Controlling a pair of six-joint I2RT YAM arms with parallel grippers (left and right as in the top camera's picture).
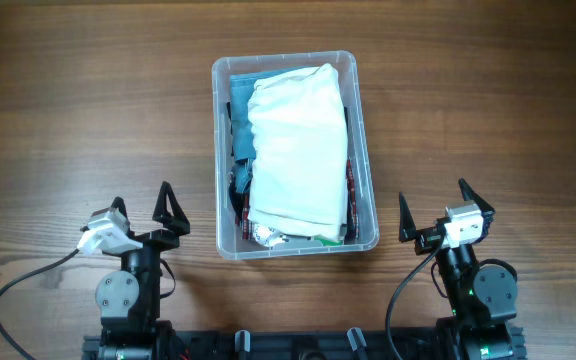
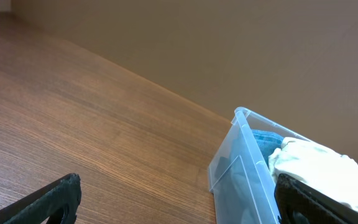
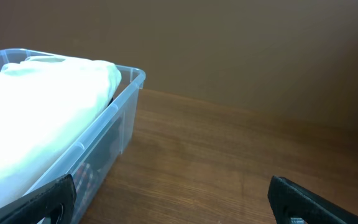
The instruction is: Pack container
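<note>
Overhead view of a brown wood-grain table (image 1: 68, 100) with two black robot arms along its near edge.

At the near left, the left gripper (image 1: 141, 200) points toward the far side with its jaws spread wide and nothing between them. It hangs over bare wood, well apart from the bin. A black cable (image 1: 28, 275) loops from its base toward the left.

In the middle stands the container (image 1: 215, 150), a clear plastic rectangular bin with rounded corners, its long sides running from near to far. It sits slightly right of center, between the two arms and farther back than both. A folded white garment (image 1: 298, 145) lies on top and covers most of the inside. Blue fabric (image 1: 238, 110) shows along the bin's left side beneath it. At the near end small crumpled items (image 1: 268, 237) peek out, too small to identify, possibly patterned cloth.

At the near right, the right gripper (image 1: 432, 195) also points toward the far side. Its jaws are spread and hold nothing, and it is near the bin's near right corner without touching it.
</note>
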